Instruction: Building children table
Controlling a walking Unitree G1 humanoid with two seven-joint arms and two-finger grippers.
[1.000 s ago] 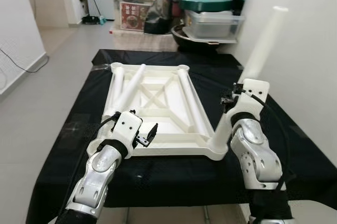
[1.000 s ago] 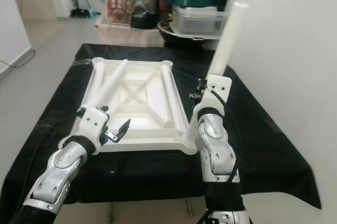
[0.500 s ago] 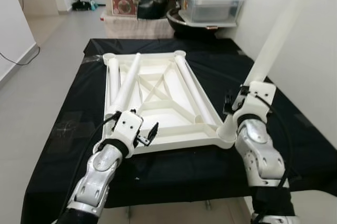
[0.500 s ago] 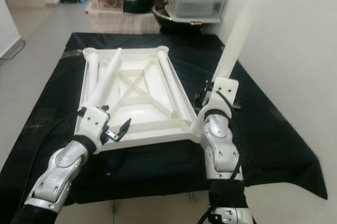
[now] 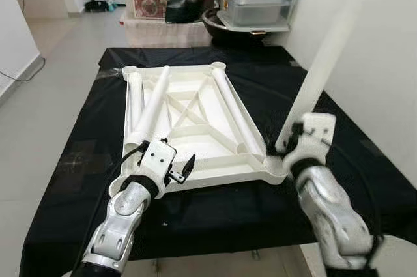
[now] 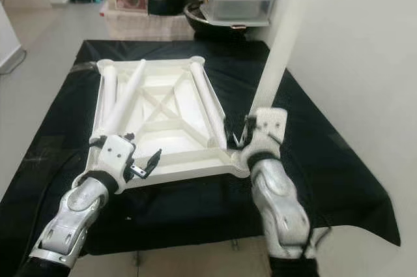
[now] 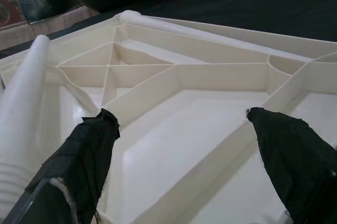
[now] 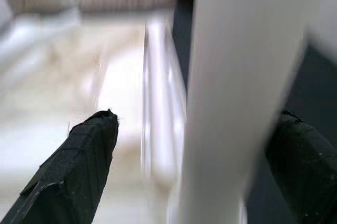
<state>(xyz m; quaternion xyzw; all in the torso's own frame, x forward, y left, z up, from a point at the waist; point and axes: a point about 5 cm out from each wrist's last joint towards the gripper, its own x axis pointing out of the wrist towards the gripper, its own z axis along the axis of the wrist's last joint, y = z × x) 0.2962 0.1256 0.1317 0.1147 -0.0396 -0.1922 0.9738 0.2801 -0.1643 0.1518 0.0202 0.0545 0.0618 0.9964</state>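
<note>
1. Right gripper (image 8: 195, 155), fingers spread around the upright table leg (image 5: 324, 68) at right of frame; keep it vertical in the corner socket.
2. Left gripper (image 7: 189, 166), jaws spread empty, steadies the upturned tabletop (image 5: 189, 117) at centre.

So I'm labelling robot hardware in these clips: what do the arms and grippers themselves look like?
Both arms are glossy silver, rounded segments joined at dark collars. Each wrist carries a white, boxy housing with small screw holes. The left gripper and right gripper each have two long black fingers with a matte, slightly frayed covering, tapering to blunt tips. Thin black cables loop along both wrists.
</note>
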